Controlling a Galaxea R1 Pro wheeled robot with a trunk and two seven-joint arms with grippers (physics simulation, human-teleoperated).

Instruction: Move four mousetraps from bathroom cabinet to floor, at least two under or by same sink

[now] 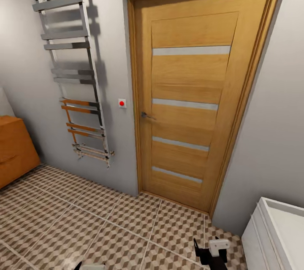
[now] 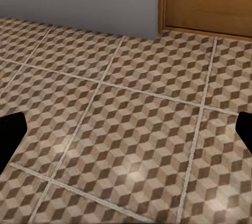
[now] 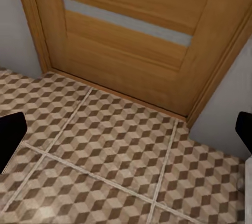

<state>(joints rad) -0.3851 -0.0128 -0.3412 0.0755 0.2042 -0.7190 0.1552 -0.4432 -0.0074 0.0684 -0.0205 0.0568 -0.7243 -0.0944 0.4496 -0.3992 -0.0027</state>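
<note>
Grippers (image 2: pixel 126 129) (image 3: pixel 126 135) hang low over the bathroom floor (image 1: pixel 105 228), jaws spread wide, empty.

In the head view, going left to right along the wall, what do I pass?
Orange-brown cabinet → chrome towel rail → red wall button → door handle on the wooden door → white sink unit.

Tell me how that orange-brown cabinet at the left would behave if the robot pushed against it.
The cabinet looks like a solid wooden box sitting flat on the tiled floor, so it is probably stiff and heavy for a claw to shift. Being low and broad, it seems unlikely to tip. On smooth tiles it might slide slightly rather than roll.
</note>
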